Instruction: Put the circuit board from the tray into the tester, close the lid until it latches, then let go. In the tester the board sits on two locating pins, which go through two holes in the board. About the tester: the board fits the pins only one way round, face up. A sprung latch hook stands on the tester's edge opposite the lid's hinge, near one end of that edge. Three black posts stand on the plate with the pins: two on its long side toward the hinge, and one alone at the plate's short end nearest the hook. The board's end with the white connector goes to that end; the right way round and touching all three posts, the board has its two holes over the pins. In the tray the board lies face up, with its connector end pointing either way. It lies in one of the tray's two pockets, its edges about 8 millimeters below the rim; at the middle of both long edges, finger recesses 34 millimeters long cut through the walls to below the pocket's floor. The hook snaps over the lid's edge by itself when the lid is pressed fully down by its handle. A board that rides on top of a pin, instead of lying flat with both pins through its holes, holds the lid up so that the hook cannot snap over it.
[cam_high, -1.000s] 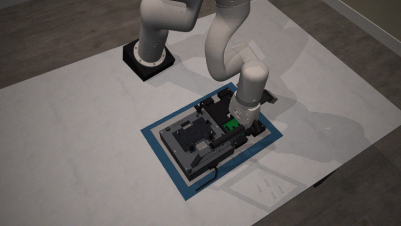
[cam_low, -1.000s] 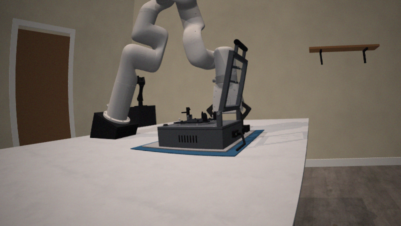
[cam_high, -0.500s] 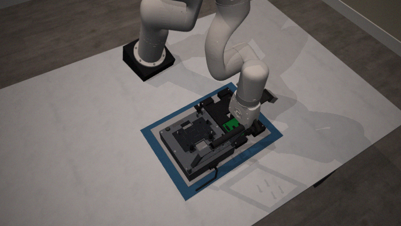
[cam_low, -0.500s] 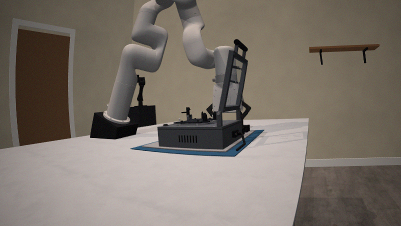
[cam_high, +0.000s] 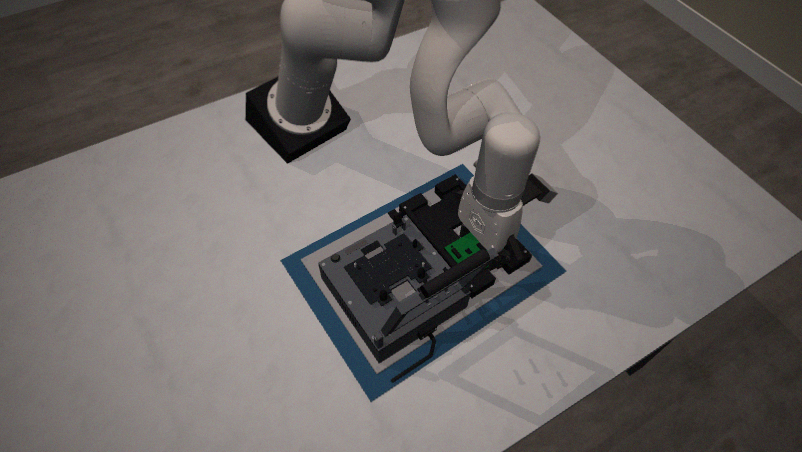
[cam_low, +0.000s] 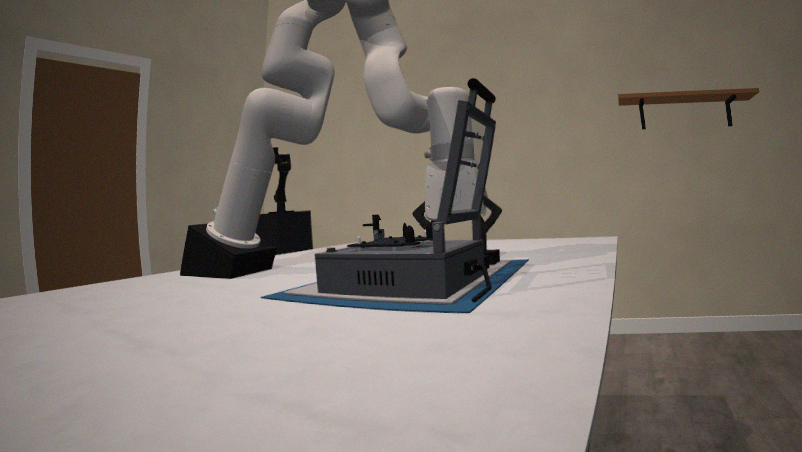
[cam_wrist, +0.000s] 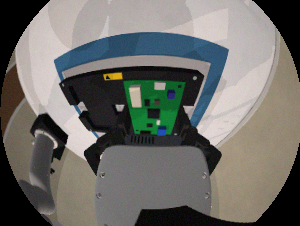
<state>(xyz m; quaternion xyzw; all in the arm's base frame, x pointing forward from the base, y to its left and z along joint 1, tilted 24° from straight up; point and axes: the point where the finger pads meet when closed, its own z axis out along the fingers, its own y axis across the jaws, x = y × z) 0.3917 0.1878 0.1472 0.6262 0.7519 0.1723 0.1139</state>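
Your board (cam_high: 463, 247) (cam_wrist: 175, 107) is in the tray (cam_high: 440, 213) (cam_wrist: 105, 110), in the pocket at the middle of the wrist view, and the gripper (cam_high: 487, 244) (cam_low: 456, 224) (cam_wrist: 153, 111) is down over it. You have its fingers standing wide, one toward each long side of the board, but their pads are hidden, so you cannot tell whether they press on its edges or stand just off them. Expect the board to be light and stiff, a thin flat plate that won't sag between the fingers but could slip or tip if you pinch it unevenly. Take it by the middle of both long edges, where the recesses let your fingers get below it, and squeeze only enough to hold; too much could bow it or chip an edge. Keep pressure off the parts on its face, which are probably the fragile bit. As for looks, you have a bright green rectangle lying face up, longer than it is wide, with a tall white connector (cam_wrist: 135, 96) near a corner at the end farther from the gripper in the wrist view. A smaller pale block (cam_wrist: 159, 86) sits near that same end, a blue part (cam_wrist: 171, 94) stands by one long edge, another blue part (cam_wrist: 162, 131) lies near the opposite end, and a dark square chip (cam_wrist: 153, 113) sits around the middle.
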